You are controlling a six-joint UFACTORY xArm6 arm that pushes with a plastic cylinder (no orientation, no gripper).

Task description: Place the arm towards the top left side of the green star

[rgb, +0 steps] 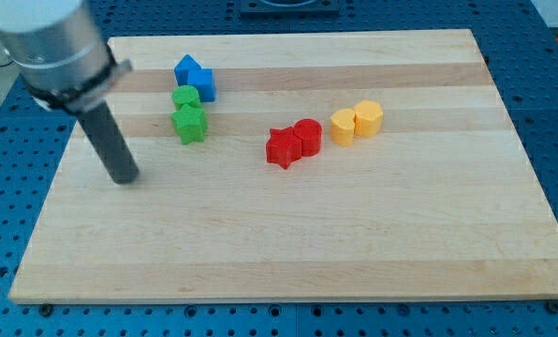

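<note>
Camera view: green star [191,124] sits upper left of the board [354,234], touching a green block [185,96] just above, with two blue blocks [195,77] topping that column. My tip [125,178] is in motion well to the star's lower left; it's a bare rod, nothing to open or close. Red star [282,147] and red cylinder [308,137] touch mid-board; two yellow blocks [357,123] beside them.

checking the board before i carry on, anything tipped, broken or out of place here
Nothing stands out. The blocks sit flat in three tidy clusters on the board: blue blocks above the green star, red blocks, yellow blocks. My tip is in motion left of the green star, clear of everything.
</note>
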